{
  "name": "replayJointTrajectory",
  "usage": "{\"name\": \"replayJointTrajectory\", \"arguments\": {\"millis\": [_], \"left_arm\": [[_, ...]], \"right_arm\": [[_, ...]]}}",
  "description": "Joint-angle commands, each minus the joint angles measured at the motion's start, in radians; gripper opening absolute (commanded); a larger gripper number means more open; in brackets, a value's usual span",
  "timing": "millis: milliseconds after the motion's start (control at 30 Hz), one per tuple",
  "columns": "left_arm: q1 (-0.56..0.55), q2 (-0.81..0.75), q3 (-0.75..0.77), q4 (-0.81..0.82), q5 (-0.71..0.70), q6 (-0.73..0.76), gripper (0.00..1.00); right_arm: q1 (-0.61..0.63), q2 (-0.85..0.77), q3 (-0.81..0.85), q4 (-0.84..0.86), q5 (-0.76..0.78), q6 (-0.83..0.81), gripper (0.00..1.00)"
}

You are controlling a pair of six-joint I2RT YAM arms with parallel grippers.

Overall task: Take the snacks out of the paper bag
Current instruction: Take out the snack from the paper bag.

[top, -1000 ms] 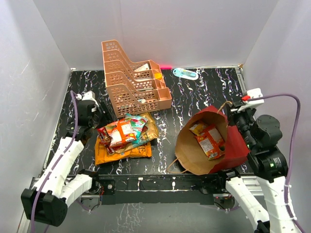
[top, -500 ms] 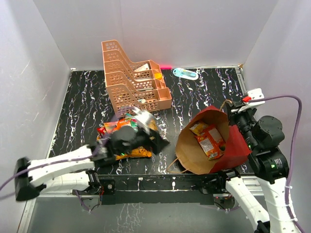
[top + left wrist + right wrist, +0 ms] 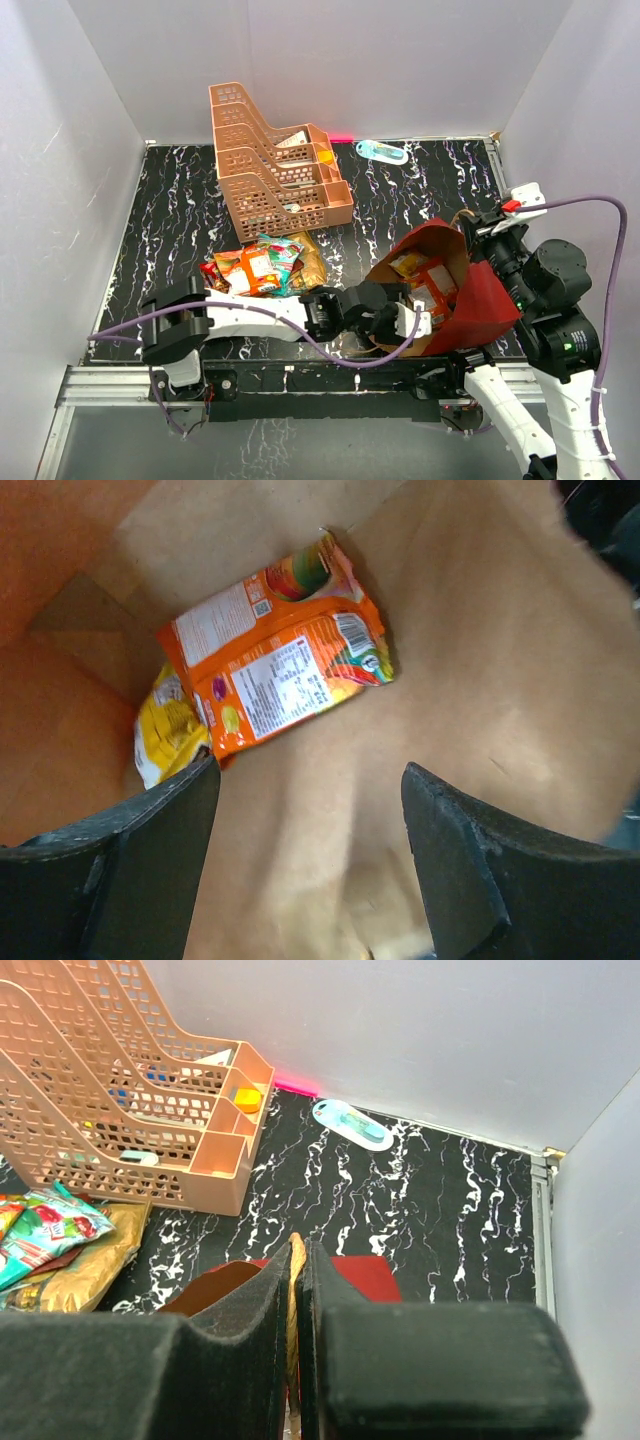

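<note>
Top view: black marbled worktop [image 3: 180,210] in a white-walled booth. Red paper bag [image 3: 490,295] lies on its side at R-centre, brown mouth facing L. L arm reaches low along the near edge, w/ L fingers [image 3: 408,318] at the bag's mouth. L wrist cam looks into the bag: the two dark fingers stand wide apart w/ nothing btwn them, only brown paper beyond. Deeper in lies an orange packet [image 3: 275,665], printed back showing, and a yellow packet [image 3: 165,730] partly tucked under its L end; neither is touched. R fingers [image 3: 468,228] sit at the bag's raised far edge, pressed together on a thin tan strip of the bag; can't tell if it's rim or handle. Outside the bag: pile of snacks [image 3: 262,270] at L-centre of worktop, red, orange & teal packets on top of a tan-gold one, just in front of a peach rack [image 3: 275,170]. Small blue-green oval pack lies by the back wall, well apart from the rest
</note>
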Motion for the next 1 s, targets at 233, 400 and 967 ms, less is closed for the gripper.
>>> {"name": "replayJointTrajectory", "arguments": {"millis": [233,400,967], "left_arm": [[0.142,0.267,0.093,0.247,0.350,0.380,0.66],[0.168,0.382,0.155,0.267,0.367,0.444,0.66],[0.168,0.474,0.181,0.599,0.225,0.460,0.16]], "right_arm": [[0.002,0.030,0.088,0.046,-0.068,0.033,0.08],[0.002,0.031,0.105,0.031,-0.070,0.034,0.08],[0.002,0.027,0.098,0.009,-0.044,0.020,0.08]]}}
